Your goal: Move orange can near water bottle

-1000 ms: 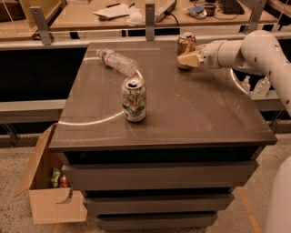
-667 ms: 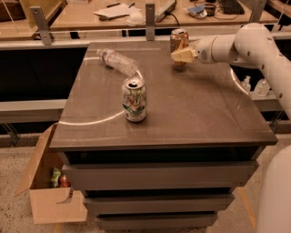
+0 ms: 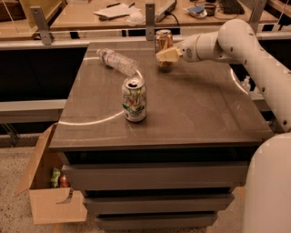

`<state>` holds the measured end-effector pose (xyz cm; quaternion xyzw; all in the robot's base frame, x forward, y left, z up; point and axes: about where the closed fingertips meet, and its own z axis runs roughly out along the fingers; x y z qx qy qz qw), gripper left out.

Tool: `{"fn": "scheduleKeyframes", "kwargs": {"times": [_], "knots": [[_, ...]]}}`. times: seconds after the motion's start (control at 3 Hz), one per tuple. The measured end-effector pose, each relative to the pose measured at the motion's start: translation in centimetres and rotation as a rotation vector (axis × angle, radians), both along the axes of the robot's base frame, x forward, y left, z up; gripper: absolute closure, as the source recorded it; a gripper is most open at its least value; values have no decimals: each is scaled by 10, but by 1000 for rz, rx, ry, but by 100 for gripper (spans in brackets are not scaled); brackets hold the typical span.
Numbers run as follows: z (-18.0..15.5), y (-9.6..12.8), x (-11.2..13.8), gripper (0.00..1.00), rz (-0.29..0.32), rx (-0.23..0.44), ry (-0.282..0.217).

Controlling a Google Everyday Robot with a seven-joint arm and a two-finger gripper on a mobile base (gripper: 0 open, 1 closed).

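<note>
The orange can (image 3: 163, 41) is held upright in my gripper (image 3: 165, 55), lifted a little above the back of the dark table (image 3: 195, 109). The gripper reaches in from the right on a white arm and its pale fingers (image 3: 167, 55) are shut on the can's lower part. The water bottle (image 3: 116, 60) lies on its side at the back left of the table, cap toward the left, a short way left of the can.
A white can with green markings (image 3: 134, 98) stands upright near the table's middle, in front of the bottle. An open cardboard box (image 3: 50, 182) with small items sits on the floor at the left. A desk with papers (image 3: 113, 11) lies beyond the table.
My gripper has carried the orange can leftward along the back of the table, closer to the water bottle. The bottle and the white can have not moved.
</note>
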<state>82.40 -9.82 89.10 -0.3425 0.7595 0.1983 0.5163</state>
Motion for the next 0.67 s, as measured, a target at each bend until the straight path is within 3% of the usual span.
{"fn": "scheduleKeyframes", "kwargs": {"times": [0.67], "knots": [[-9,34,-9,100,60,51,16]]}}
